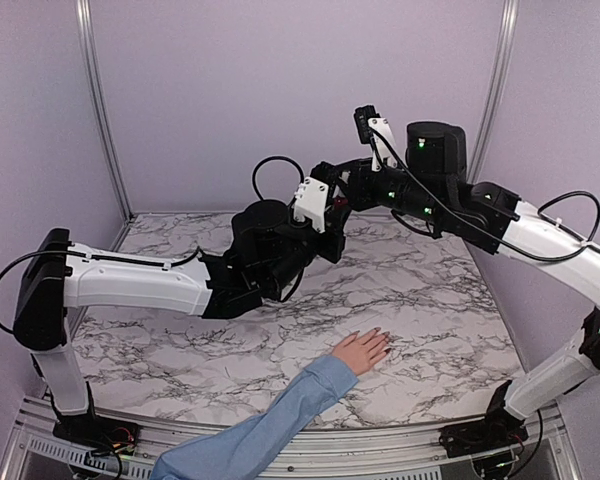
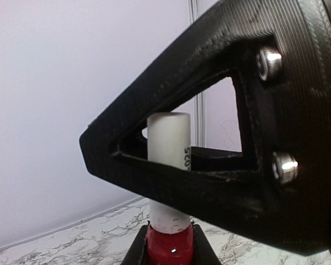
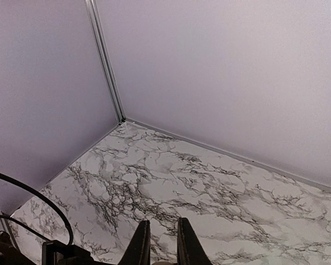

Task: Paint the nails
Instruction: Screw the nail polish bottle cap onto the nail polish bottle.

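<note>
A light-skinned hand (image 1: 361, 351) with a light blue sleeve (image 1: 280, 425) lies flat on the marble table, fingers pointing right. Its nails (image 1: 384, 339) are too small to make out. My left gripper (image 1: 330, 222) (image 2: 170, 251) is raised above the table's back middle, shut on a small red nail-polish bottle (image 2: 170, 247). The bottle's white cap (image 2: 168, 138) stands upright. My right gripper (image 1: 338, 190) (image 3: 163, 243) meets it there, with one black finger (image 2: 171, 182) across the cap and its jaws nearly closed around it. Both grippers are well behind and above the hand.
The marble table (image 1: 430, 290) is walled by lilac panels at the back and sides, with a metal corner post (image 3: 107, 66) at the back. The left arm (image 1: 130, 280) stretches across the table's left half; the right arm (image 1: 540, 235) comes in from the right.
</note>
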`<state>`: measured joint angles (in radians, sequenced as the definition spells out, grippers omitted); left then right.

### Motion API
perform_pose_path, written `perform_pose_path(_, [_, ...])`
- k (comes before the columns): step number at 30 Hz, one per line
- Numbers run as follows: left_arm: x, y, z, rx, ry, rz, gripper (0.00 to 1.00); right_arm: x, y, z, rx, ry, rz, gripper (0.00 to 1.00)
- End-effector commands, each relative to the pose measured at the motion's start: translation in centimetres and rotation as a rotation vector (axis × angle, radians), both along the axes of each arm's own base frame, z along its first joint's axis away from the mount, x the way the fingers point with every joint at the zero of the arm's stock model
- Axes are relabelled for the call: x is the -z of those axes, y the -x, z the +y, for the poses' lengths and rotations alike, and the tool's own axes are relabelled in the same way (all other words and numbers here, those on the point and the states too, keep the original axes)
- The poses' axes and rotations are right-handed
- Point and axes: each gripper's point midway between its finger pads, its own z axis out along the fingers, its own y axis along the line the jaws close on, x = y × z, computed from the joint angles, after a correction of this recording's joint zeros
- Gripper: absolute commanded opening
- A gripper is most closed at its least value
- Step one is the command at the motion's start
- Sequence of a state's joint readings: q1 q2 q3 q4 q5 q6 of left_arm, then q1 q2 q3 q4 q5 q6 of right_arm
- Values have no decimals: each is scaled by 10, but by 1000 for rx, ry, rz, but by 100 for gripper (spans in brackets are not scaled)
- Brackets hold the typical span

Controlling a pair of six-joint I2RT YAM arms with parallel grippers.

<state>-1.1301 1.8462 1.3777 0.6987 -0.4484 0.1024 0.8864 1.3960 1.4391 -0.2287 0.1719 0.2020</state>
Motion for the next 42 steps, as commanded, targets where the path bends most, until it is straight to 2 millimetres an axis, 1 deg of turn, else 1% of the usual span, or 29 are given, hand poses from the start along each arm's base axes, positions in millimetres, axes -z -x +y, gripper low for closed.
perform_pose_path(1, [-8,-10,6,-90,-40,-45,0,4,38,37,-173,-48,54,0])
perform_pose_path(5, [-8,0,3,-20,-42,-51,0,-3,40,33,-179,-47,18,0])
perform_pose_path(6, [-7,3,2,2,-45,-51,0,-5,40,31,-175,-46,6,2])
perform_pose_path(9, [-3,14,2,89,-52,-49,0,-12,41,24,-172,-47,-20,10])
perform_pose_path(13, [-4,27,5,202,-42,-48,0,-20,45,17,-194,-58,-49,31])
perform_pose_path(15, [-9,31,8,251,-17,-39,0,-26,48,14,-216,-68,-58,39])
perform_pose_path(20, [-17,43,11,368,15,-27,0,-40,60,9,-298,-78,-92,53])
perform_pose_path(23, [-22,56,14,502,38,-17,0,-45,71,5,-381,-77,-108,58])
perform_pose_path(27, [-27,74,23,719,73,20,0,-48,89,2,-510,-77,-110,59])
perform_pose_path(28, [-28,81,24,785,69,23,0,-48,94,3,-549,-77,-107,59])
perform_pose_path(32, [-30,105,29,973,57,34,0,-50,122,8,-721,-70,-121,55])
perform_pose_path(34, [-31,117,29,1047,50,39,0,-50,132,10,-785,-69,-127,54])
perform_pose_path(37, [-34,127,29,1122,50,52,0,-49,140,13,-841,-67,-131,51])
perform_pose_path(42, [-37,134,27,1189,54,76,0,-44,144,20,-905,-54,-101,41])
